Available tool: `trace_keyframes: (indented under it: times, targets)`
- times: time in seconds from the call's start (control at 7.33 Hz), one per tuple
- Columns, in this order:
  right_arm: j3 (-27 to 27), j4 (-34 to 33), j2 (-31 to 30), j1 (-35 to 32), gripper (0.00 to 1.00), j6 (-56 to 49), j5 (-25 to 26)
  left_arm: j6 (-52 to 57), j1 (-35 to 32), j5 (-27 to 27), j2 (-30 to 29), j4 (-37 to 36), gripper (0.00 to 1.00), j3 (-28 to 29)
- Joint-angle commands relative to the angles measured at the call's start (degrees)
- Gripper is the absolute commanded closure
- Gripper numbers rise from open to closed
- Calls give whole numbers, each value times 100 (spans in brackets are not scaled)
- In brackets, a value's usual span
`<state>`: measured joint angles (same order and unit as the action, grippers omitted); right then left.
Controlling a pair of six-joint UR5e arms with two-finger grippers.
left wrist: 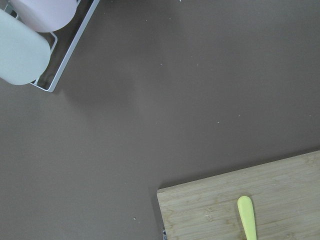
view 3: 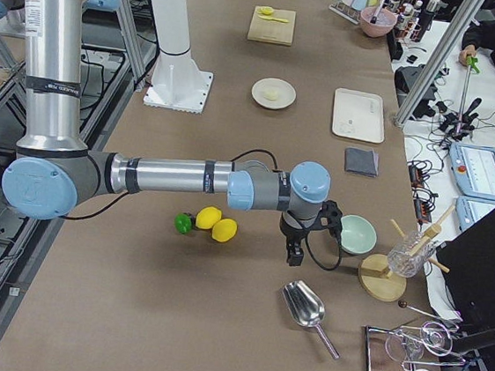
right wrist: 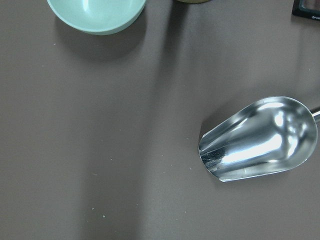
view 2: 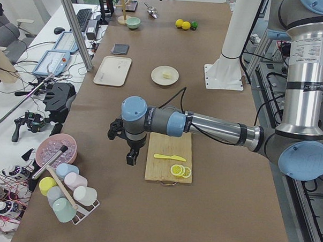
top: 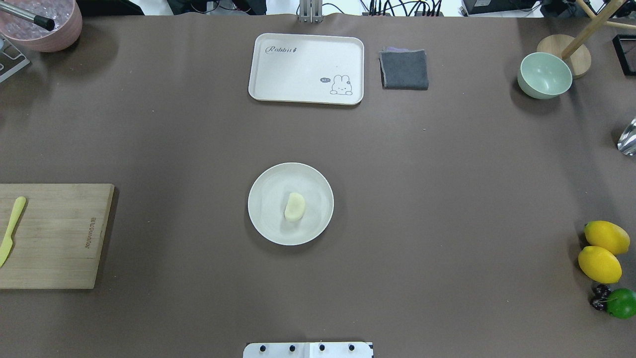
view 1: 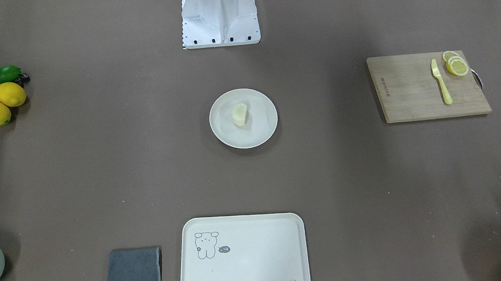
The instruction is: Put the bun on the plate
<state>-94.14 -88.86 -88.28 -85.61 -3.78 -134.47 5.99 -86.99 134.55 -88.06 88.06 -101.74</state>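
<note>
The pale bun (top: 294,207) lies on its side in the middle of the round cream plate (top: 268,226) at the table's centre, also seen from the front as bun (view 1: 240,114) on plate (view 1: 225,133). No gripper is near it. My left gripper (view 2: 130,157) hangs over the table beside the cutting board, far from the plate (view 2: 157,76). My right gripper (view 3: 295,254) hovers near the green bowl and the lemons, far from the plate (view 3: 261,95). Both grippers show only in the side views, so I cannot tell whether either is open or shut.
A wooden cutting board (view 1: 410,89) carries a yellow knife (view 1: 441,81) and lemon slices (view 1: 456,64). The rabbit tray (top: 298,69), grey cloth (top: 404,69) and green bowl (top: 544,75) line the far edge. Lemons (top: 601,251), a lime (top: 623,302) and a metal scoop (right wrist: 260,140) lie at my right.
</note>
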Motion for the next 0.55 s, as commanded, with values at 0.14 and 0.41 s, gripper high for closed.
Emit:
trace_keyframes:
  times: [0.14,0.41]
  targets:
    - [-8,0,4,0,0,9,0,-10,6,1,-10,0,3,22]
    - [-17,-9,21,0,0,9,0,-10,6,1,-18,0,2,57]
